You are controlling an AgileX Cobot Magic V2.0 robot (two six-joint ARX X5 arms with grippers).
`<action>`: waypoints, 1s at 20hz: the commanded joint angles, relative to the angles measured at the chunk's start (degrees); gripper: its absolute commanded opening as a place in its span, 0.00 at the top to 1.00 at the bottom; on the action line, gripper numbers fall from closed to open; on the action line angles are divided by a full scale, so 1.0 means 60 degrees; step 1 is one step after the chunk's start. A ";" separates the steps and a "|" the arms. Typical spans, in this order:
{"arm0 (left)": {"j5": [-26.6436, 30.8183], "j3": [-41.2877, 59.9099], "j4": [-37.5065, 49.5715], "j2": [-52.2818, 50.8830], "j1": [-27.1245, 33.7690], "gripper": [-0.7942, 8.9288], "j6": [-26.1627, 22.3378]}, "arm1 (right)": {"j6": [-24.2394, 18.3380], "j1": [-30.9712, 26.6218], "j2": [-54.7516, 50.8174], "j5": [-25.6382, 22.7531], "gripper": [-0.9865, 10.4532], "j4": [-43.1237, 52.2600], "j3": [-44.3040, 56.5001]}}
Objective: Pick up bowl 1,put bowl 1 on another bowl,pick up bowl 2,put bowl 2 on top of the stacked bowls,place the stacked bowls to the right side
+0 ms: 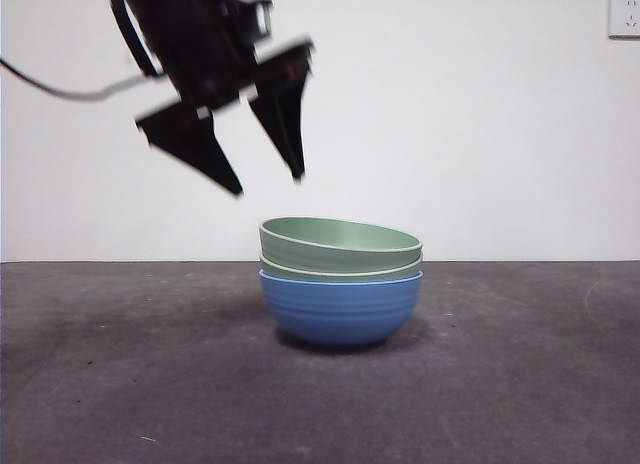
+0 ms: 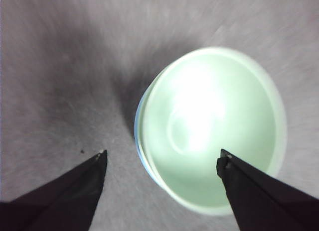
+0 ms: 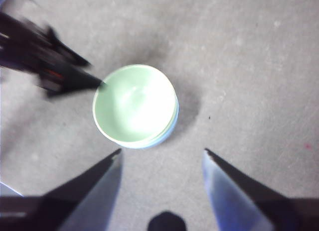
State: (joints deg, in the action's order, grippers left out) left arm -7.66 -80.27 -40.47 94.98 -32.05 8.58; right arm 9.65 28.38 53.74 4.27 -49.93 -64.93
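Dark grey matte tabletop (image 1: 120, 384) under a plain white wall carries the stacked bowls (image 1: 340, 279): three round ribbed bowls, two pale green nested in one blue bowl (image 1: 340, 309). From the stack, the left gripper (image 1: 268, 184) hangs at about eleven o'clock, jaws spread and empty. High above, the right gripper (image 3: 162, 154) is also spread apart.

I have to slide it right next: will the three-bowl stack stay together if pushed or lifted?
The stacked bowls probably slide as one, since the blue bowl sits on a narrow rounded base. The top green bowl sits tilted, so it may shift. The bowls look rigid and light.
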 commanded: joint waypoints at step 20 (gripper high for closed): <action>0.0025 -0.0310 -0.3089 -0.5839 -0.0029 0.53 -0.0182 | 0.1005 -0.0051 0.7639 0.0816 0.53 0.3920 -0.0007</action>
State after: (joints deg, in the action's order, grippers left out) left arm -7.64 -82.11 -58.94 60.01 -32.05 8.12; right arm 14.83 28.10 99.15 9.04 -26.96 -64.93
